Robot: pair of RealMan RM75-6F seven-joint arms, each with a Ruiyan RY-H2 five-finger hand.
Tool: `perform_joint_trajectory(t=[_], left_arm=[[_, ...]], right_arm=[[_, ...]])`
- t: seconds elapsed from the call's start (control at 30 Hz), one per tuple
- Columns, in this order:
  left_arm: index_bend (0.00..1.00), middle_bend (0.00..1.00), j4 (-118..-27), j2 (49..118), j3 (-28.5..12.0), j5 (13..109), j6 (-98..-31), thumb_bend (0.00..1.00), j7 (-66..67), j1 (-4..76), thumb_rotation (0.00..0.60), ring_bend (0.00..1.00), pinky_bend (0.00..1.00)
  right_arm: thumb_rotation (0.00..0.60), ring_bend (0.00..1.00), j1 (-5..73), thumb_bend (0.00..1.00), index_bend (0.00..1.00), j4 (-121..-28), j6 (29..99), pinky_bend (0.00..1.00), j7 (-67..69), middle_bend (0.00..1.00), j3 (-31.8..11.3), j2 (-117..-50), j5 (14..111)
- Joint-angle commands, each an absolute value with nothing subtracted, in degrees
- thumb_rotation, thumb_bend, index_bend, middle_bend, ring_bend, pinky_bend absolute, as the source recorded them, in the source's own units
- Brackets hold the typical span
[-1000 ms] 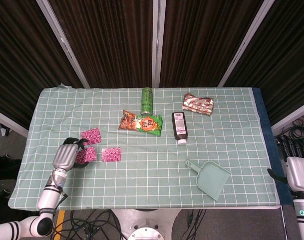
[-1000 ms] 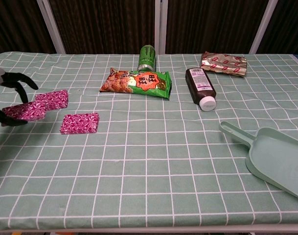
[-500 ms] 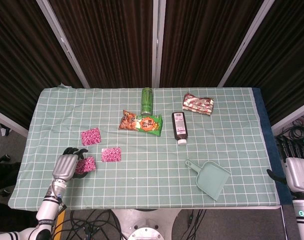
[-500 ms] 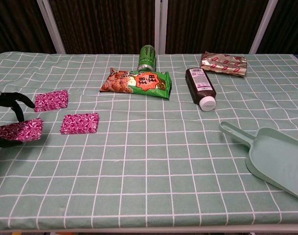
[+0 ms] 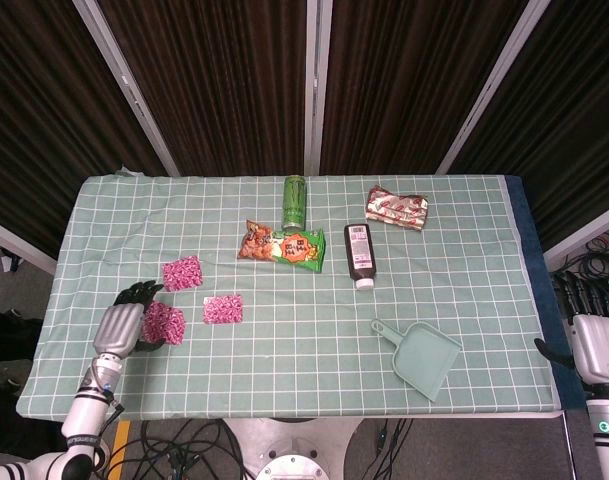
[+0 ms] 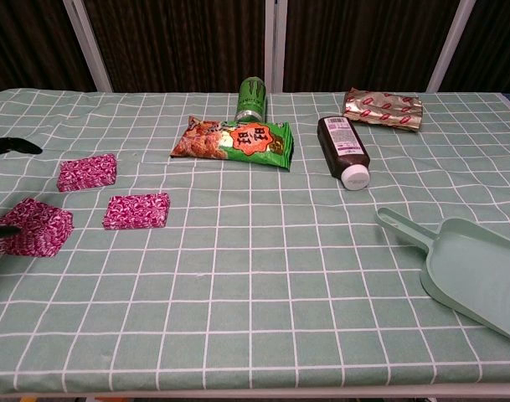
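My left hand (image 5: pixel 119 325) hovers at the table's front left corner with its dark fingers (image 6: pixel 12 147) spread and lifted. A pink patterned packet (image 5: pixel 164 322) (image 6: pixel 33 228) lies right beside it on the cloth. Only the thumb tip still touches the packet's left edge, and nothing closes around it. Two more pink packets (image 5: pixel 182 272) (image 5: pixel 223 308) lie just beyond and to the right. My right hand (image 5: pixel 596 345) stays off the table's right edge, fingers up and holding nothing; the chest view does not show it.
A green can (image 5: pixel 295 202) stands at the back centre behind an orange-green snack bag (image 5: pixel 282 246). A brown bottle (image 5: pixel 361 254) lies on its side, with a red-gold wrapper (image 5: pixel 396 208) beyond it. A mint dustpan (image 5: pixel 421 357) sits front right on the green checked cloth (image 5: pixel 464 260).
My left hand carried one pink packet from beside the other two toward the front edge. Its fingers have since lifted off and the packet now lies on the cloth. The right hand stayed still.
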State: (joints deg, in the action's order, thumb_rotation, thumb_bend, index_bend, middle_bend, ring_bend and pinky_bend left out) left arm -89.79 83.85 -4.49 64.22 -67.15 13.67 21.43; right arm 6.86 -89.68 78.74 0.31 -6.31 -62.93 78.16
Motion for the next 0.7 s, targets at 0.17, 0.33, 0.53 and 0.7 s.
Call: perform_joint_trajectory(t=[0.17, 0.33, 0.53, 0.7], left_arm=[[0.10, 0.05, -91.4, 80.6, -6.2, 65.0, -69.4, 0.16, 13.5, 20.8, 0.600, 0.00, 0.10], [0.10, 0.05, -91.2, 77.8, -6.0, 69.1, -72.9, 0.16, 13.6, 19.9, 0.600, 0.00, 0.10], [0.10, 0.05, -92.1, 73.8, -5.0, 72.2, -77.0, 0.16, 12.4, 17.2, 0.600, 0.00, 0.10], [0.10, 0.06, -91.7, 73.5, -4.9, 73.4, -77.5, 0.16, 11.6, 16.6, 0.600, 0.00, 0.10]], right_arm=[[0.600, 0.00, 6.8, 0.10, 0.00, -89.8, 79.0, 0.00, 0.4, 0.00, -6.3, -62.9, 78.3], [0.600, 0.00, 6.6, 0.10, 0.00, -90.2, 79.6, 0.00, 0.7, 0.00, -6.4, -62.9, 78.6], [0.600, 0.00, 6.2, 0.10, 0.00, -90.4, 80.7, 0.00, 0.9, 0.00, -6.3, -63.0, 79.4], [0.600, 0.00, 6.2, 0.10, 0.00, -90.3, 80.8, 0.00, 0.9, 0.00, -6.3, -63.1, 79.5]])
